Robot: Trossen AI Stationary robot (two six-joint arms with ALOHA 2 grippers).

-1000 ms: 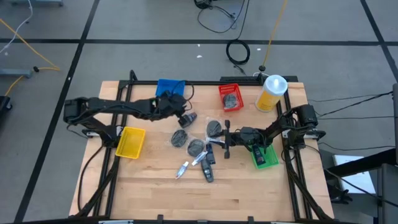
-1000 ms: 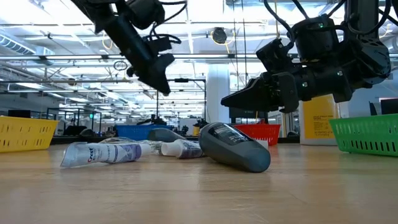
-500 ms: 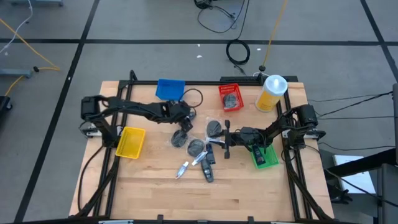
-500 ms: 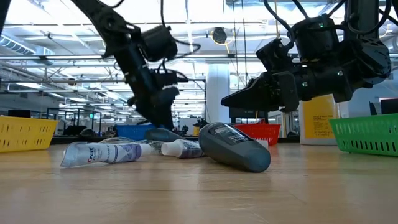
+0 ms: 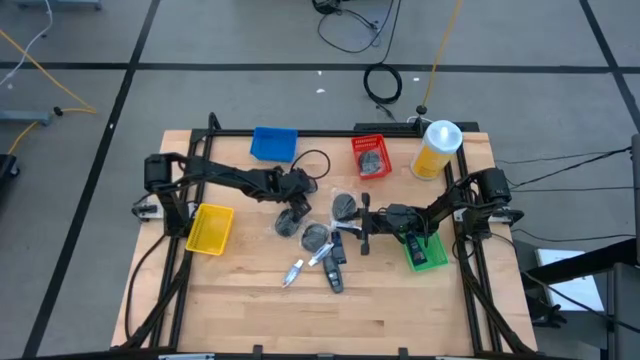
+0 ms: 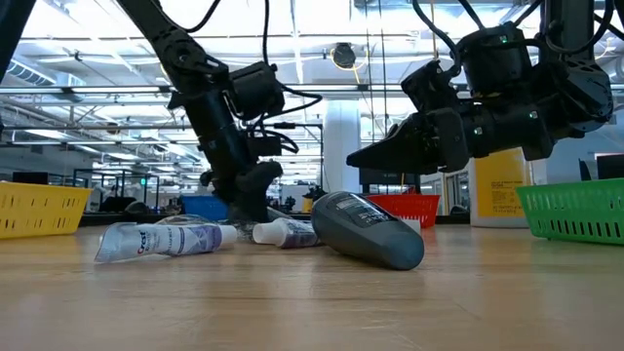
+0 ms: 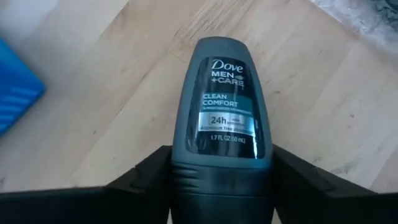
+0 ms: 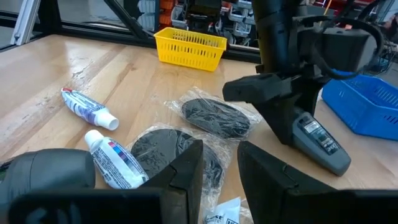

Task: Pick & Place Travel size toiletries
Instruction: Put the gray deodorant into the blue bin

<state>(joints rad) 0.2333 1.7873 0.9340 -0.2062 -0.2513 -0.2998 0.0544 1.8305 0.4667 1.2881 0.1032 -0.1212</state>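
Observation:
My left gripper (image 5: 296, 197) has come down on a dark grey deodorant bottle (image 7: 222, 106) with a printed label, and it is closing on that bottle. The bottle lies between the blue bin (image 5: 273, 143) and the other toiletries. Grey discs in clear wrappers (image 5: 345, 207) (image 5: 315, 237) lie flat on the wood. So do white tubes (image 5: 295, 270) and further dark bottles (image 5: 333, 280). My right gripper (image 5: 362, 222) hangs only slightly open just right of the pile, above the table and touching nothing. The discs show through its finger gap (image 8: 219, 165). My left gripper has the deodorant bottle between its two fingers at the end below the label (image 7: 186, 171), one finger on each side. The fingers (image 6: 246, 190) come from above, slanting down, and lie across the bottle. Its labelled end (image 8: 333, 158) lies low at the table.
A yellow bin (image 5: 210, 227) sits near the left arm, a red bin (image 5: 370, 155) at the far edge and a green bin (image 5: 425, 250) under the right arm. A tall yellow canister (image 5: 437, 150) stands far right. Bare wood lies toward the near edge.
My left gripper has moved down to table level onto the deodorant bottle. The right arm and the other items have kept still.

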